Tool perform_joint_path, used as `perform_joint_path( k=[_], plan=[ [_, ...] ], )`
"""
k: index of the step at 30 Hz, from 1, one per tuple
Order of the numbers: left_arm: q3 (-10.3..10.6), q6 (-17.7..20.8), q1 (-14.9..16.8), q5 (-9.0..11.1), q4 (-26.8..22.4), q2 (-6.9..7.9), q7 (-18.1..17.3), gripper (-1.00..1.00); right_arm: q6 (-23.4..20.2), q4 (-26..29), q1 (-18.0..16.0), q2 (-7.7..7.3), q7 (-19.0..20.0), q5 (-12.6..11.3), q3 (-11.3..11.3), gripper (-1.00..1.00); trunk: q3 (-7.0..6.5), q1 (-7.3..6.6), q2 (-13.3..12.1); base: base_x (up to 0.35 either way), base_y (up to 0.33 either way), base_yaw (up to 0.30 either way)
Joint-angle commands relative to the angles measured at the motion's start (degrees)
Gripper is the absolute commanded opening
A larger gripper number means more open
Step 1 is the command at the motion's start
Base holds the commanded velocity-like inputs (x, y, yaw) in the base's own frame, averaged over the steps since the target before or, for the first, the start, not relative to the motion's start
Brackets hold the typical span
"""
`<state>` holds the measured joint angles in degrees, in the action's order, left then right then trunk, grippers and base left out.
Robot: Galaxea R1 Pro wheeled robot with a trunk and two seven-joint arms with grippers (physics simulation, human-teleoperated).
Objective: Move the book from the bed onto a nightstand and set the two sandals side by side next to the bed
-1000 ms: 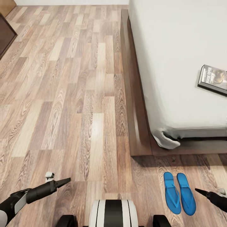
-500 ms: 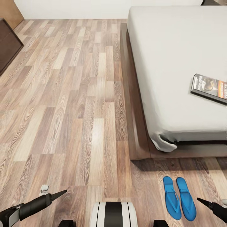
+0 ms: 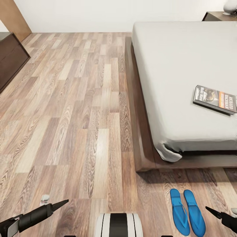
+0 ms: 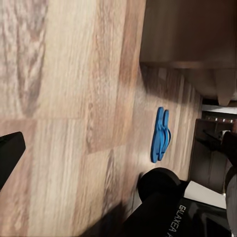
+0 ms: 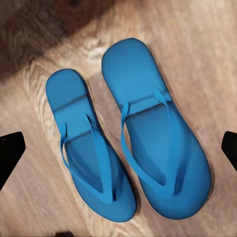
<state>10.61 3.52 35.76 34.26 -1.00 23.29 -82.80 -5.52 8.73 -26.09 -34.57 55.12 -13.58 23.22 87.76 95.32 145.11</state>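
1. Right gripper [image 3: 210, 210]: low at the head view's right edge, over the floor just right of the sandals. In the right wrist view its two dark fingertips [image 5: 11, 153] sit far apart at opposite edges, so it's spread wide w/ nothing between but floor and the sandals below.
2. Left gripper [image 3: 62, 203]: low at the head view's left, dark pointed tip aimed toward the centre, above bare planks. Left wrist view gives just one dark fingertip [image 4: 10, 153] at the edge; can't tell if apart or together.
3. Sandals [image 3: 187, 212]: two bright blue flip-flops, side by side, edges touching or nearly so, flat on the wood floor [image 3: 82, 115] just off the near long side of the bed. Right wrist cam looks straight down on them [image 5: 128, 133], thong straps up. Left wrist cam catches them [image 4: 160, 134] farther off, near the bed base.
4. Bed [image 3: 184, 65]: light-grey mattress on a dark-brown base, corner of sheet bunched at the near corner.
5. Book [image 3: 215, 99]: lies flat on the mattress near its right side, dark cover w/ orange band, well apart from both grippers.
6. Nightstand [image 3: 219, 15]: dark-brown, top right corner beyond the bed, pale object on top, partly cut off.
7. Dark cabinet [image 3: 11, 57] at far left by the wall.
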Motion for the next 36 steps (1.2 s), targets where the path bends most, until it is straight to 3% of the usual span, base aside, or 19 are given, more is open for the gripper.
perform_joint_path(
  k=[1,8,14,18,31,36],
  plan=[
    [0.5,0.4,0.0,0.5,0.0,0.03,-0.2,1.00,-0.5,-0.1,0.0,-0.01,0.2,-0.6,-0.1,1.00,-0.20,-0.03,0.0,0.000,0.000,0.000],
    [0.6,0.3,0.0,0.5,-0.1,-0.24,-0.1,1.00,-0.3,-0.4,0.0,0.07,0.2,-0.6,-0.1,1.00,-1.75,-0.21,-0.1,0.000,0.000,0.000],
    [0.6,0.3,0.0,0.5,-0.1,-0.50,0.6,1.00,-0.2,-0.5,0.0,2.26,0.2,-0.3,-0.2,1.00,-3.08,-0.37,-0.2,0.000,0.000,0.000],
    [0.6,0.3,0.0,0.5,-0.1,-0.59,1.6,1.00,0.0,-0.5,0.0,2.89,0.1,-0.2,-0.2,1.00,-3.96,-0.47,-0.2,0.000,0.000,0.000],
    [0.6,0.2,0.0,0.4,-0.1,-2.24,6.1,1.00,2.6,-2.8,0.0,3.23,0.1,-0.1,-0.2,1.00,-6.84,-0.81,-0.4,0.000,0.000,0.000],
    [0.6,-0.5,0.0,0.4,-0.1,-2.39,8.1,1.00,2.6,-2.9,0.0,5.35,0.0,-0.1,-0.2,1.00,-7.95,-0.94,-0.5,0.000,0.000,0.000]
  ],
)
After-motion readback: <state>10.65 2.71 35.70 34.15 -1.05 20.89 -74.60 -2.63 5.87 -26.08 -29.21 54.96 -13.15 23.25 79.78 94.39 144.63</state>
